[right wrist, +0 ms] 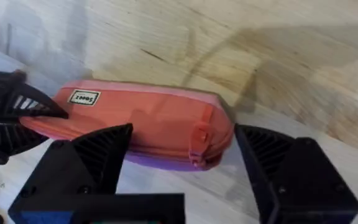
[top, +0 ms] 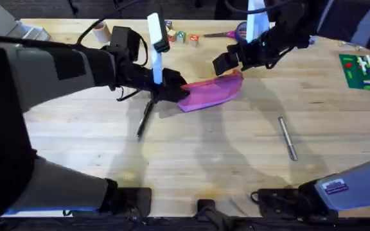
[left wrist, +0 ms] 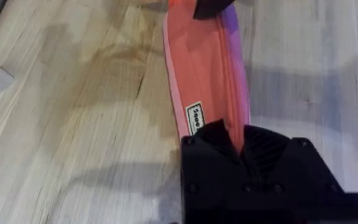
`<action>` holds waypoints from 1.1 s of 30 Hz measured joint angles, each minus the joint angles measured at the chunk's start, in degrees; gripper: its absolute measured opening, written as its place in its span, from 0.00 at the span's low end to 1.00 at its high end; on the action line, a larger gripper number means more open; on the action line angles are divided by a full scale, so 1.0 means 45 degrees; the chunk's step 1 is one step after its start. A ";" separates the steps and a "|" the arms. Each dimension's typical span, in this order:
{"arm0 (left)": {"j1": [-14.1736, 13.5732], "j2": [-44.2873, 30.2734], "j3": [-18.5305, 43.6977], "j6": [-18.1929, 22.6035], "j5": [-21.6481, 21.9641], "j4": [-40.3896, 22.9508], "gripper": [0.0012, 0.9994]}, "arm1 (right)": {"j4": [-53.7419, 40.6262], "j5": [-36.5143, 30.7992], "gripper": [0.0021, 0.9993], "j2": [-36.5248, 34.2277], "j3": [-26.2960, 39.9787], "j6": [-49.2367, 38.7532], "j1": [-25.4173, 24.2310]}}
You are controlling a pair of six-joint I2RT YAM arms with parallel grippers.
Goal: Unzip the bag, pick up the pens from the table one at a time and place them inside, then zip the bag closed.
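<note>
The pink bag is held above the table, its zipper shut along the top. My left gripper is shut on the bag's left end; in the left wrist view its fingers pinch the fabric of the bag. My right gripper hovers open over the other end, one finger on each side of the zipper pull; overhead it shows at the right gripper. A black pen lies left of the bag. A silver pen lies to the right, nearer the front.
Purple-handled scissors and small coloured blocks sit at the back edge. A green board with pieces lies at the far right. Bare wood spreads across the table's front half.
</note>
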State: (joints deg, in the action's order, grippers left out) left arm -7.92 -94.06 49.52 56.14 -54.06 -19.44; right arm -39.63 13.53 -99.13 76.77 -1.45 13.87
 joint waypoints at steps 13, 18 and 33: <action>0.0000 0.0000 0.0000 0.0000 0.0000 -0.0005 0.04 | -0.0109 0.0157 0.65 0.0000 0.0000 0.0091 0.0000; 0.0000 0.0000 0.0000 0.0000 -0.0005 -0.0015 0.04 | -0.0180 0.0147 0.47 0.0000 0.0000 0.0102 0.0000; -0.0010 0.0000 0.0000 0.0000 -0.0029 -0.0049 0.04 | -0.0444 -0.0052 0.03 0.0000 0.0005 -0.0118 0.0000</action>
State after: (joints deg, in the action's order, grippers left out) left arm -7.97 -94.06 49.52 56.14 -54.19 -19.66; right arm -41.63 13.30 -99.13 76.79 -1.98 13.87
